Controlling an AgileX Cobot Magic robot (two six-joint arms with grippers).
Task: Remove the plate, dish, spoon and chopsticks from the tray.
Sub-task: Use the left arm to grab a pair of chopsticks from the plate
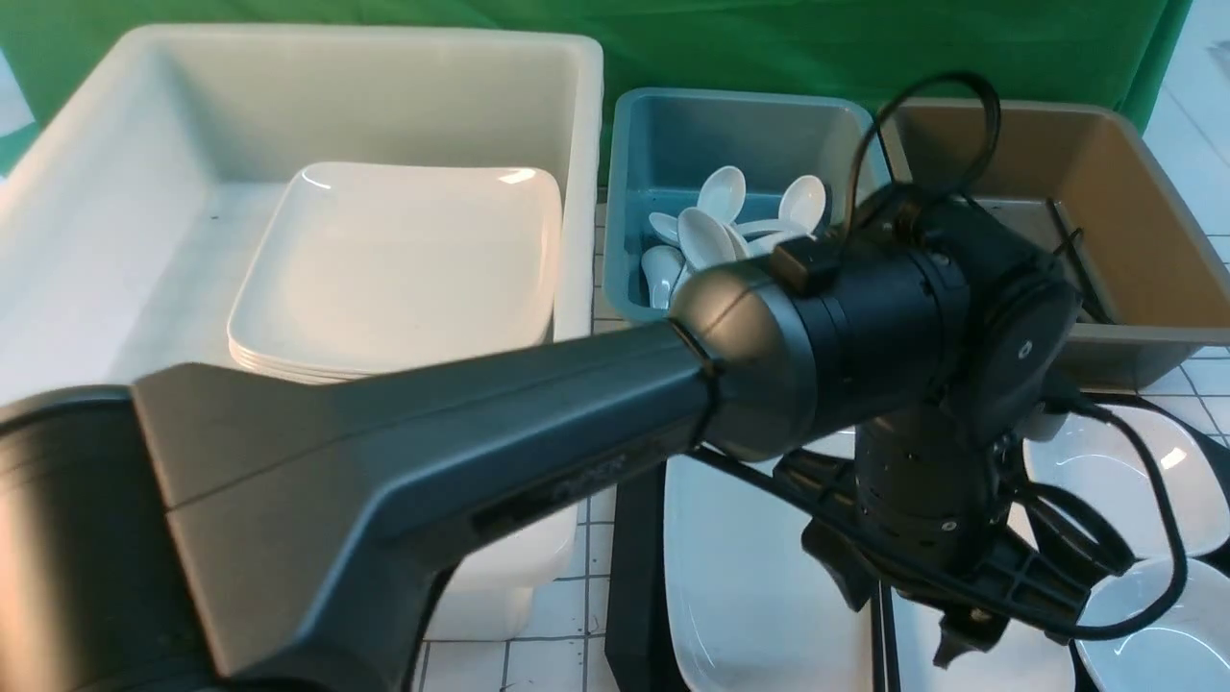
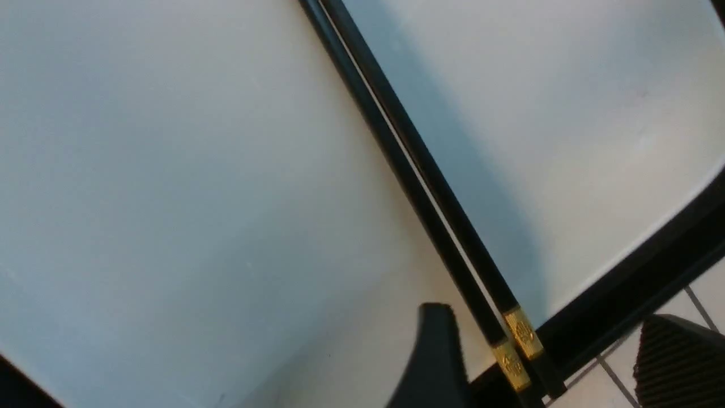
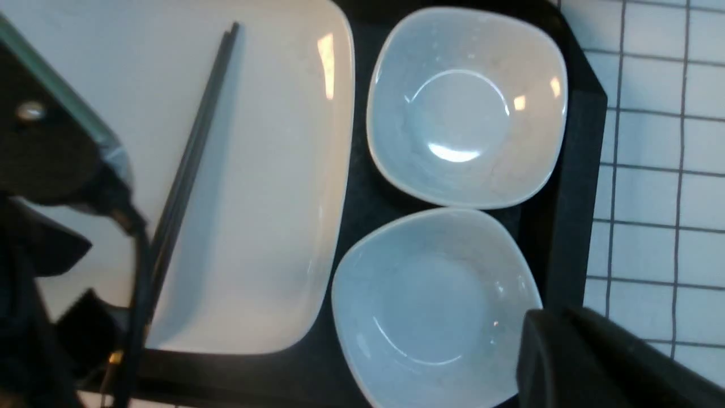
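**Item:** chopsticks (image 2: 428, 187), one pair, black, with gold bands (image 2: 524, 334) at the butt ends.

**Location:** flat on the plate (image 2: 170, 170), the two sticks side by side and almost touching. The butt ends run out over the plate's edge onto the tray (image 2: 623, 300) rim.

**Long axis:** judged about 12 to 6, on a clock laid over the tray with 12 away from the robot. The butts are at the 6 end and the tips point toward 12.

**Relation to hand:** the left gripper (image 2: 544, 340) straddles the butt end, with one of its fingers (image 2: 436, 351) on either side. Its closing line crosses the sticks at roughly 9 to 3. The pair sits off-centre, just beside one finger and well apart from the ribbed one, and touches neither. The jaws are wide and hold nothing.

**Nearer arm:** the left arm (image 1: 480, 432), reaching across to the tray, is directly over the sticks.

**Other hand:** the right gripper (image 3: 566, 357) is closed and empty. It is well above the height of the two dishes (image 3: 467, 107), which fill the tray's 3 o'clock side, and is well apart from the sticks.

**Coming move (judgement):** close squarely across both sticks at the banded end. Because the pair is off-centre, one finger will probably push it sideways first, and the two may split or roll.

**Likely destination (judgement):** the brown bin (image 1: 1143, 211), at about 1 o'clock from the tray.
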